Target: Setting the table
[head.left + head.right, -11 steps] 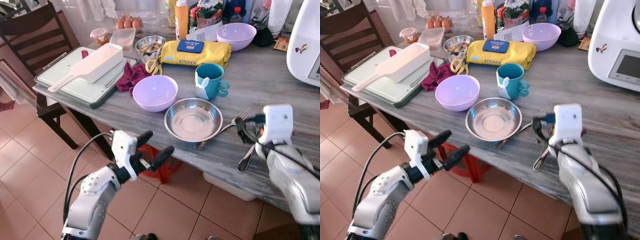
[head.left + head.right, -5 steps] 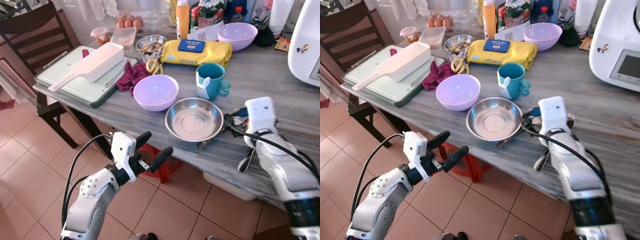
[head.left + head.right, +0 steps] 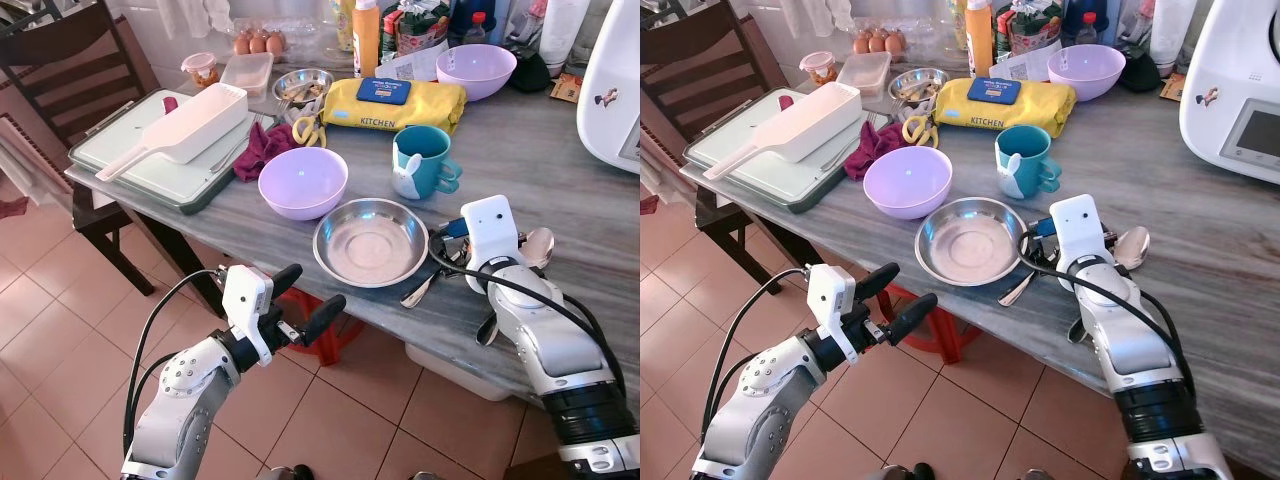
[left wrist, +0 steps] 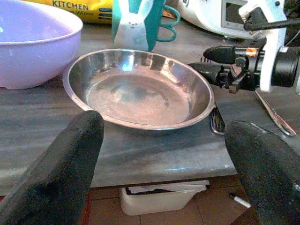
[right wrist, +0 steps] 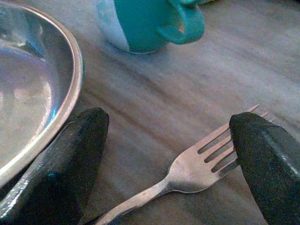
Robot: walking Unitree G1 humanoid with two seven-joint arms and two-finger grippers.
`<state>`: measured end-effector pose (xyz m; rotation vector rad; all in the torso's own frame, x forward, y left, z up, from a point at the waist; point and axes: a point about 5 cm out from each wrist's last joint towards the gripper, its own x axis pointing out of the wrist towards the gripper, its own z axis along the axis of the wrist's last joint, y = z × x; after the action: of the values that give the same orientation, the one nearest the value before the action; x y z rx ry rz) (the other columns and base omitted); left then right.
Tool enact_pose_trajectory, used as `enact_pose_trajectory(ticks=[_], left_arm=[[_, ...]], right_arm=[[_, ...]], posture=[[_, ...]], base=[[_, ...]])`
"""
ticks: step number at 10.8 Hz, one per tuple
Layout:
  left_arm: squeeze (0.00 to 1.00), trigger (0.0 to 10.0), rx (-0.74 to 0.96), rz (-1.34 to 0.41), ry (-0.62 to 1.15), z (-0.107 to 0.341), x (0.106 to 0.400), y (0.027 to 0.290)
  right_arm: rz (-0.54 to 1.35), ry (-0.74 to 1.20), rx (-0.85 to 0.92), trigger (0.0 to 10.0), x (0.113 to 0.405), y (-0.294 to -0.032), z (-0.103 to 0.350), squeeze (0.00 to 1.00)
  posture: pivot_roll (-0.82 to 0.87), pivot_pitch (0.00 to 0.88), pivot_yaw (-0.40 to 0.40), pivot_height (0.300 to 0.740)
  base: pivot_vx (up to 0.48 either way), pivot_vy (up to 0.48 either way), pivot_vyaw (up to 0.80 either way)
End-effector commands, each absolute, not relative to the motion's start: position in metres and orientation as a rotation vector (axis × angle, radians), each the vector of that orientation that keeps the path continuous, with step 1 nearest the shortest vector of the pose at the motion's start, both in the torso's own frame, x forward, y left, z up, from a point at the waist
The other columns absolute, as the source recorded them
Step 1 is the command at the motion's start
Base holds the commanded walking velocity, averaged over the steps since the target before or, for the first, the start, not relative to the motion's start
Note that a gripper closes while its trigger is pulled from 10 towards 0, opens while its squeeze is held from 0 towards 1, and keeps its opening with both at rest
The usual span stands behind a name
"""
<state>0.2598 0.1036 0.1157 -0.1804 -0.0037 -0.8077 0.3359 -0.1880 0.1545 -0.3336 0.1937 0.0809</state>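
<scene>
Steel plate (image 4: pixel 140 91) beside lilac bowl (image 4: pixel 33 44), right pincer (image 4: pixel 213 70) at its rim.

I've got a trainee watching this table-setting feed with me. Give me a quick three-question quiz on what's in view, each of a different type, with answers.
1. True or false: the right hand is shut on the fork.
2. Multiple choice: what stands directly behind the steel dish? A) the teal mug B) an egg carton C) a kettle
3. Short answer: where is the left hand relative to the table?

Key
1. False. Its fingers are spread, either side of the fork, beside the dish's rim.
2. A.
3. Off the front edge, over the floor, open, fingers pointing towards the dish.
</scene>
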Motion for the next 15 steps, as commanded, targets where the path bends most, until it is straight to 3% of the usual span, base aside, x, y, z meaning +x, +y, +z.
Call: enact_pose_trajectory(ticks=[1, 6, 15], left_arm=[[0.00, 10.0, -0.157, -0.801, -0.001, 0.116, 0.258, 0.105], [0.00, 10.0, -0.143, -0.801, -0.007, 0.117, 0.261, 0.104], [0.00, 10.0, -0.136, -0.812, -0.009, 0.119, 0.264, 0.101]], right_arm=[[0.091, 0.193, -0.352, 10.0, 0.335, -0.187, 0.152, 1.00], [0.123, 0.192, -0.342, 10.0, 0.332, -0.180, 0.148, 1.00], [0.247, 0.241, -0.385, 10.0, 0.299, -0.185, 0.128, 1.00]], posture=[[-0.08, 0.163, 0.148, 0.740], [-0.08, 0.156, 0.144, 0.740], [-0.10, 0.150, 0.159, 0.740]], base=[[0.000, 0.000, 0.00], [0.000, 0.000, 0.00], [0.000, 0.000, 0.00]])
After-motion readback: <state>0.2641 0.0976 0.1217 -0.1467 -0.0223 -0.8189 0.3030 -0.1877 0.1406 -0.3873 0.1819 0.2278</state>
